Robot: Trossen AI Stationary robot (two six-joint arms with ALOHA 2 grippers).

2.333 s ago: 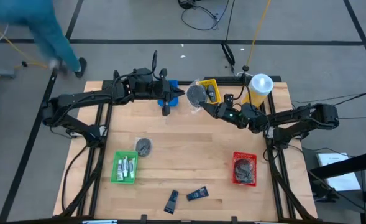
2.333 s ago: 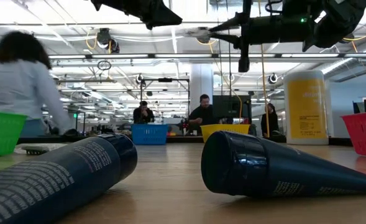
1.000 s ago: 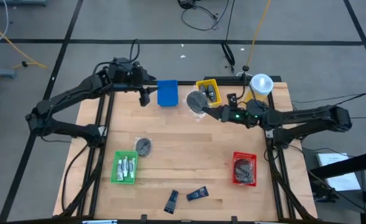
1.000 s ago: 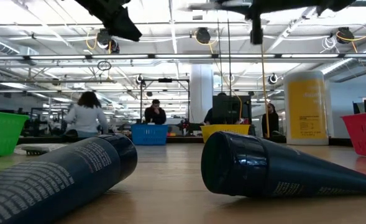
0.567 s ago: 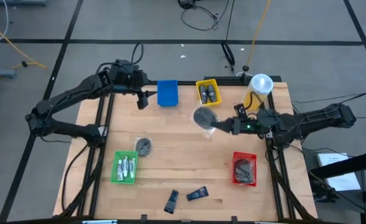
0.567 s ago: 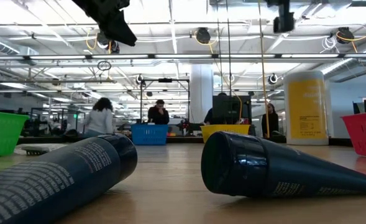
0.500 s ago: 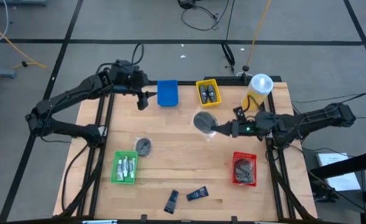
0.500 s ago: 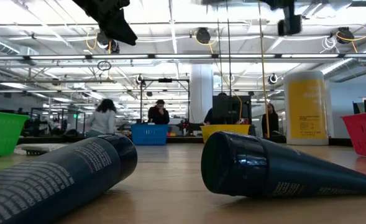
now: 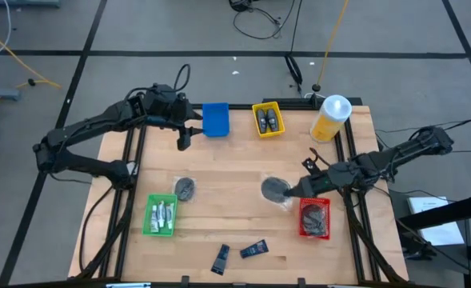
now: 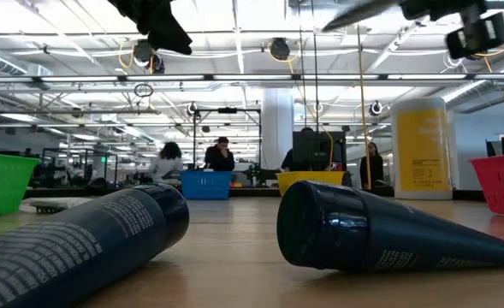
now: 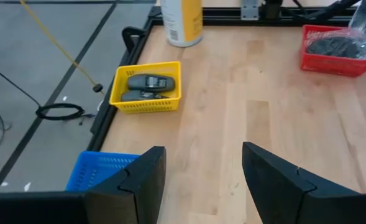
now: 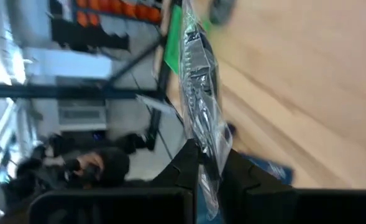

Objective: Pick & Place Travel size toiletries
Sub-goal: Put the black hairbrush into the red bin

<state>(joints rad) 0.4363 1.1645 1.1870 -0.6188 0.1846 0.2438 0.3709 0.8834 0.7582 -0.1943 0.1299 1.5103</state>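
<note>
**Desk:** What is the right arm doing here?

**Caption writer:** Seen from above, the right pincer (image 9: 293,193) is clenching the edge of a clear packet holding a dark grey disc (image 9: 276,190), and is carrying it above the surface (image 9: 227,168). The packet is hanging just at nine o'clock of the red tray (image 9: 314,217), which is already holding dark pieces. In the right wrist view the crinkled wrapper (image 12: 201,118) is pinched between that arm's own fingers.

**Desk:** So which step is this?

**Caption writer:** It is reading as the carry-to-tray stage of a pick and place. The packet is not yet over the tray; it is beside its rim.

**Desk:** And the left arm?

**Caption writer:** The left pincer (image 9: 182,138) is waiting, jaws released and empty, at nine o'clock of the blue tray (image 9: 215,119), near the surface's far edge. The yellow tray (image 9: 268,119) is lying at three o'clock of the blue one.

**Desk:** What is left?

**Caption writer:** A second grey disc (image 9: 185,188) is lying loose at twelve o'clock of the green tray (image 9: 160,216), and two dark flat tubes (image 9: 237,254) are lying at the near edge.

**Desk:** What does the next move call for?

**Caption writer:** Probably a short shift toward three o'clock, clearing the red rim, then letting go above the tray.
</note>
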